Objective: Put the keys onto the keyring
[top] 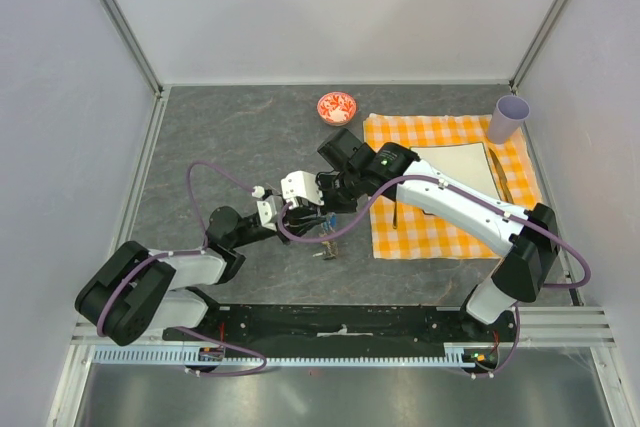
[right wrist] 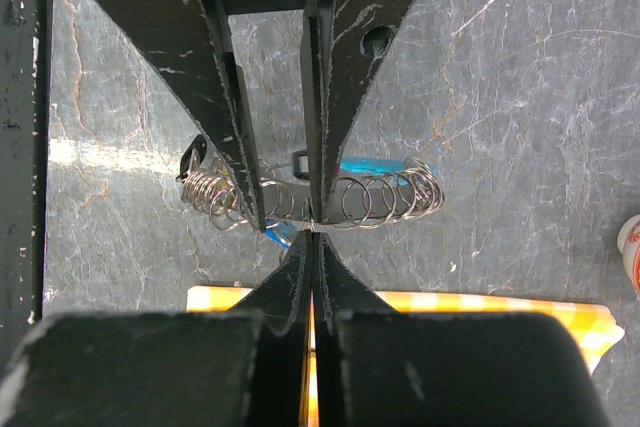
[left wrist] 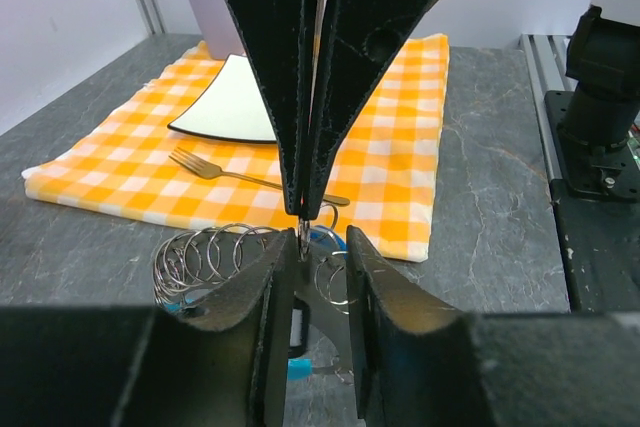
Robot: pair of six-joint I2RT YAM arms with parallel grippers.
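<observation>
One keyring [right wrist: 395, 202], a springy coil of many thin grey wire loops with one curved light-blue strip [right wrist: 372, 165], sits between the two arms over the grey marbled bench [top: 230, 137], just beside one orange-checked cloth [top: 440, 127]. The right fingers [left wrist: 285, 97], pressed together, pinch its wire. The left fingers [left wrist: 265, 297] stand apart around it. The keys [top: 327, 247] cluster close by, too small to count. On the cloth lie one square white plate [top: 460, 172] and one metal fork [left wrist: 215, 169]. One lilac cup [top: 508, 117] and one red-and-white bowl [top: 337, 107] stand farther back.
</observation>
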